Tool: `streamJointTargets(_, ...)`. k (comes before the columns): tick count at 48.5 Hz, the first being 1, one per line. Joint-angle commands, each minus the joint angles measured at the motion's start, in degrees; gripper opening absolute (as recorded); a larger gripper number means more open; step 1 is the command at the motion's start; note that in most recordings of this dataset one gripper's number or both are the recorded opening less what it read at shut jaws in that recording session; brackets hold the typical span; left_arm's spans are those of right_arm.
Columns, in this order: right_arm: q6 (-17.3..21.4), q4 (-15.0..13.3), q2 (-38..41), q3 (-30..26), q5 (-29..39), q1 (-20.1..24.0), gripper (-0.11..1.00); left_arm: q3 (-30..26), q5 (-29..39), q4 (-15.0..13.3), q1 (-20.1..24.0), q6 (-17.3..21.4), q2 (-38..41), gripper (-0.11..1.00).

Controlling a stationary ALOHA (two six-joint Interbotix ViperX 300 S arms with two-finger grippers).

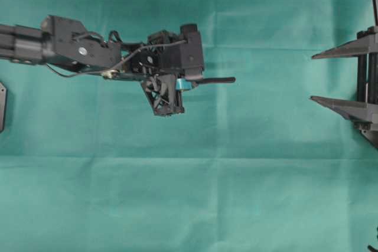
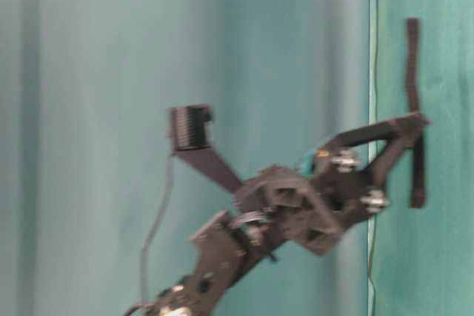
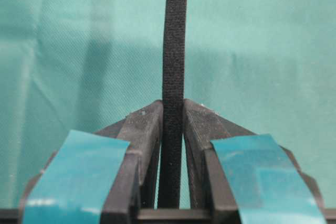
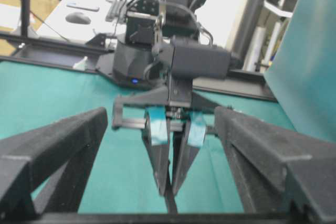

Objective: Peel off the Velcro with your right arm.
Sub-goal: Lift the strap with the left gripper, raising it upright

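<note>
The Velcro (image 1: 216,79) is a thin black strap. It sticks out to the right from my left gripper (image 1: 198,81), which is shut on it above the green cloth. In the left wrist view the Velcro (image 3: 174,51) runs straight up between the teal-taped fingers (image 3: 144,129) of the left gripper (image 3: 173,106). In the table-level view the Velcro (image 2: 412,64) extends past both sides of the pinched tips of the left gripper (image 2: 413,125). My right gripper (image 1: 312,77) stands open at the right edge, facing the strap's free end from a distance. In the right wrist view its wide-apart fingers (image 4: 52,150) frame the left gripper (image 4: 170,190).
A green cloth (image 1: 189,205) covers the table. A dark plate (image 1: 2,105) pokes in at the left edge. Behind the left arm's base (image 4: 136,61) run a black frame rail (image 4: 47,45) and a desk with clutter.
</note>
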Motion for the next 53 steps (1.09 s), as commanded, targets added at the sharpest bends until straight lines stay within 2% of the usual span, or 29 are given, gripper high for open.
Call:
streamJointTargets(1,-0.09,-0.79,0.18,-2.2,-0.35,0.0,0.67,-0.53,0.7,-0.09,-0.53,-0.35,-4.22,0.1)
streamJointTargets(9,0.0,-4.13,0.26,-4.39,0.0,0.0,0.67,-0.53,2.37,-0.09,-1.32,-2.29,-8.61,0.1)
streamJointTargets(22,-0.7,-6.15,1.58,-7.21,0.44,0.0,0.67,1.14,2.55,-0.18,-3.43,-5.01,-14.59,0.1)
streamJointTargets(30,-2.11,-7.65,4.04,-8.61,0.7,0.0,0.66,2.2,0.97,-0.18,-4.31,-9.84,-16.08,0.1)
streamJointTargets(36,-4.66,-7.73,6.42,-9.49,0.7,-0.09,0.64,2.99,-0.62,-0.18,-4.66,-13.89,-16.52,0.1)
streamJointTargets(42,-9.4,-7.73,9.4,-10.02,0.7,-0.09,0.64,4.04,-2.9,-0.18,-4.92,-17.14,-17.4,0.1)
streamJointTargets(53,-17.14,-7.65,13.71,-10.2,0.09,-0.35,0.63,8.79,-12.83,-0.18,-5.1,-23.2,-20.65,0.1)
